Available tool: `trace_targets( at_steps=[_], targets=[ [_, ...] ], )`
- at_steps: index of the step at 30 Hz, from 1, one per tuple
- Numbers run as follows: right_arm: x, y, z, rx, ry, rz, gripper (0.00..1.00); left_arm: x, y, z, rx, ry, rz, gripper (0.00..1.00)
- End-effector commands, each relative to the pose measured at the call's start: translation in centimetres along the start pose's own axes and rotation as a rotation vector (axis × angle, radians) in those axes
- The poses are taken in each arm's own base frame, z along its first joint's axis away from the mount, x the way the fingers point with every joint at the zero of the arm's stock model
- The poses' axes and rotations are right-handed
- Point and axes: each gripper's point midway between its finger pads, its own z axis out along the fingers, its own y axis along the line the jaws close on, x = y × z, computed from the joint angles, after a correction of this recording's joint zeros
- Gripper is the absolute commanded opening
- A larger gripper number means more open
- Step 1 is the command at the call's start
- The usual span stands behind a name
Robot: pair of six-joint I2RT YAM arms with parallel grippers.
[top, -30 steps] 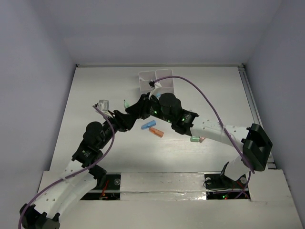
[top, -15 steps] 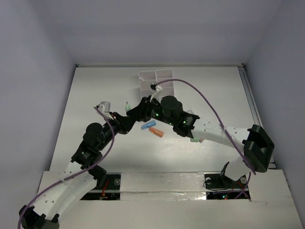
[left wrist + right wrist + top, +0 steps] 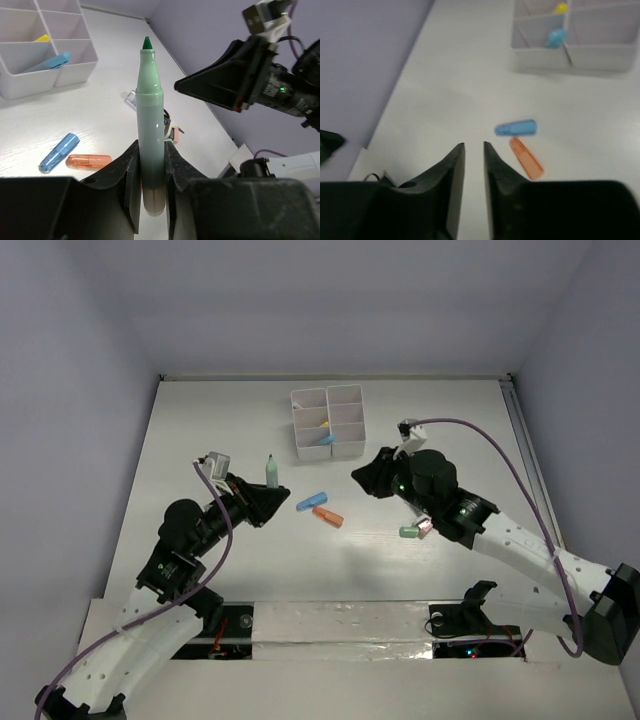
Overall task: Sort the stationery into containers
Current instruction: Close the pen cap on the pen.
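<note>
My left gripper (image 3: pixel 266 498) is shut on a pale-green marker (image 3: pixel 270 471), which stands upright above the table left of centre. In the left wrist view the marker (image 3: pixel 150 115) is clamped between both fingers (image 3: pixel 131 175), tip up. A short blue marker (image 3: pixel 311 502) and an orange one (image 3: pixel 328 517) lie just to its right on the table. The white containers (image 3: pixel 345 448) sit at the back, with a blue item (image 3: pixel 555 36) and a yellow one (image 3: pixel 561 8) inside. My right gripper (image 3: pixel 358 475) hovers right of centre; its jaws (image 3: pixel 473 145) stand slightly open with nothing between them.
A green eraser (image 3: pixel 407 532) and a pink eraser (image 3: pixel 424 530) lie beneath the right forearm. The right arm (image 3: pixel 250 75) shows across from the held marker in the left wrist view. Grey walls bound the table on three sides.
The right arm has pulled back to the right, away from the containers and the left gripper. The left gripper has shut on the green marker, now upright.
</note>
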Motion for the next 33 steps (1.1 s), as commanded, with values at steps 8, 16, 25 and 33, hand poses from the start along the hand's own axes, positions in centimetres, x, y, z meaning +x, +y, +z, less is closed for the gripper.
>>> trace_targets(
  at_steps=[8,16,25,33],
  targets=[
    [8.8,-15.0,-5.8,0.582,0.352,-0.075,0.22,-3.3,-4.3,-0.4,0.116,0.043,0.188,0.00],
    [9.8,-17.8,-8.3,0.755,0.503,-0.093,0.38,-3.8,-3.1,-1.6,0.054,0.017,0.293,0.00],
    [11.1,-19.3,-8.1,0.762,0.600,0.018,0.64,-4.1,-2.4,-2.4,0.018,-0.021,0.321,0.00],
    [12.6,-20.0,-6.9,0.748,0.614,0.061,0.72,-4.4,-2.6,-2.9,0.013,-0.038,0.331,0.00]
  ],
)
